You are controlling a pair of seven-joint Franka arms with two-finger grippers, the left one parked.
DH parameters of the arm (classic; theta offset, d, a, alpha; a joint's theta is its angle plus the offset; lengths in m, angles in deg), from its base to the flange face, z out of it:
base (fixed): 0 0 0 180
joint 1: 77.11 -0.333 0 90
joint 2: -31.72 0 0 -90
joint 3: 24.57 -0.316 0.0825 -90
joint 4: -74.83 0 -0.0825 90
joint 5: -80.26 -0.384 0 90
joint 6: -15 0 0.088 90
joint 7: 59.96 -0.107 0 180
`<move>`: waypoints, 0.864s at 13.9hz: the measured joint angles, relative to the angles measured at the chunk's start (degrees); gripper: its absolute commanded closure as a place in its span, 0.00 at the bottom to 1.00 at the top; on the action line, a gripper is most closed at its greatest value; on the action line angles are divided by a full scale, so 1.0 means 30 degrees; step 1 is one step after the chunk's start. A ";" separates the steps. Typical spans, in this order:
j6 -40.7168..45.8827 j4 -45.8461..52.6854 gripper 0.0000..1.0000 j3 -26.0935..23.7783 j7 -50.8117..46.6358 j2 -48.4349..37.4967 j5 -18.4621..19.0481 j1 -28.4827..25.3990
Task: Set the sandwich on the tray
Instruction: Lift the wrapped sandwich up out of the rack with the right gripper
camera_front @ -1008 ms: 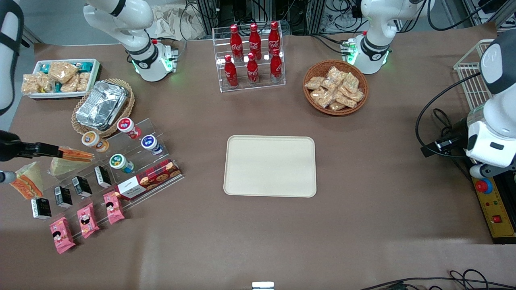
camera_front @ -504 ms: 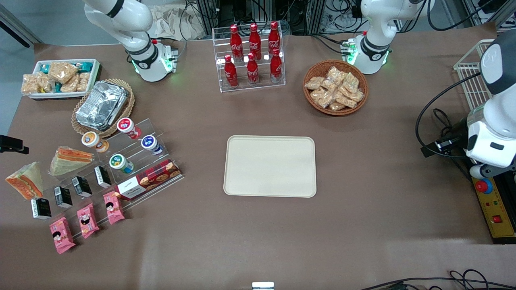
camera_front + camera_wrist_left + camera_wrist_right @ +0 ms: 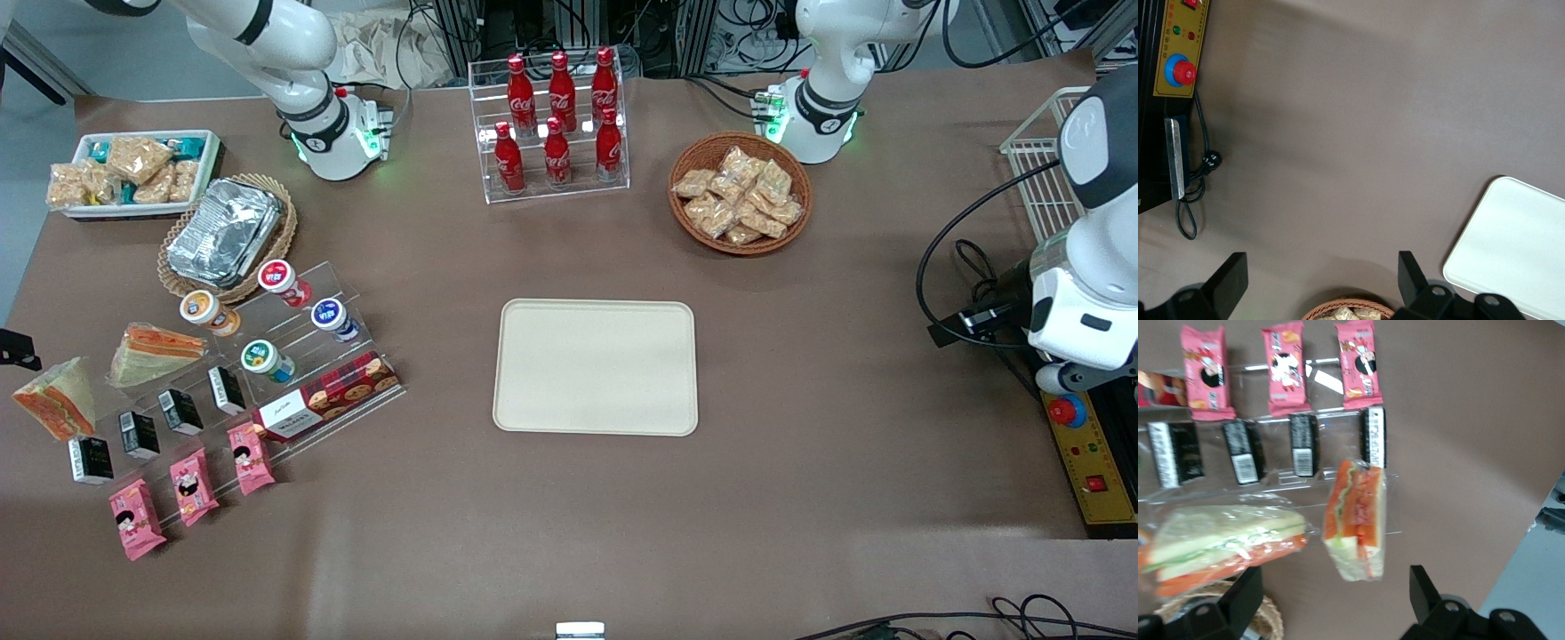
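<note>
Two wrapped wedges down at the working arm's end of the table, so picking the sandwich (image 3: 55,402) nearest the table's edge, since that's what sits lined up with the gripper (image 3: 1333,587). Lies flat on the clear stand's top step, well apart from the tray (image 3: 596,366). Orange-red and green filling face turned up and outward toward the table edge, pale bread sloping away toward the rest of the stand (image 3: 342,289). Long axis crosswise to the row of black boxes (image 3: 140,434), one end just beside the end box, the other end toward the gripper.

Hovers over that wedge, fingers (image 3: 1245,600) spread wide, holding nothing, touching nothing.

Plenty of clutter close by. Other wedge (image 3: 153,351) just beside it, nearer the tray, long axis roughly square to the first one's. Pink packets (image 3: 193,484) on the lowest step, nearer the camera than the boxes. Cups (image 3: 267,358) and a cookie box (image 3: 327,396) on the stand too, right between the wedges and the tray. Foil container (image 3: 224,229) in a wicker basket (image 3: 164,258) farther from the camera. Cola bottles (image 3: 557,120) farther still, in line with the tray.
</note>
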 measured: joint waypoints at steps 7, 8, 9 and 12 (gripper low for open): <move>-0.1463 -0.1130 0.02 -0.0005 0.0249 0.0752 0.0001 0.0083; -0.1600 -0.1260 0.02 -0.0004 0.0251 0.0754 0.0001 0.0083; -0.1728 -0.1344 0.02 -0.0005 0.0252 0.0754 0.0001 0.0083; -0.2426 -0.1635 0.03 -0.0004 0.0261 0.0880 0.0001 0.0083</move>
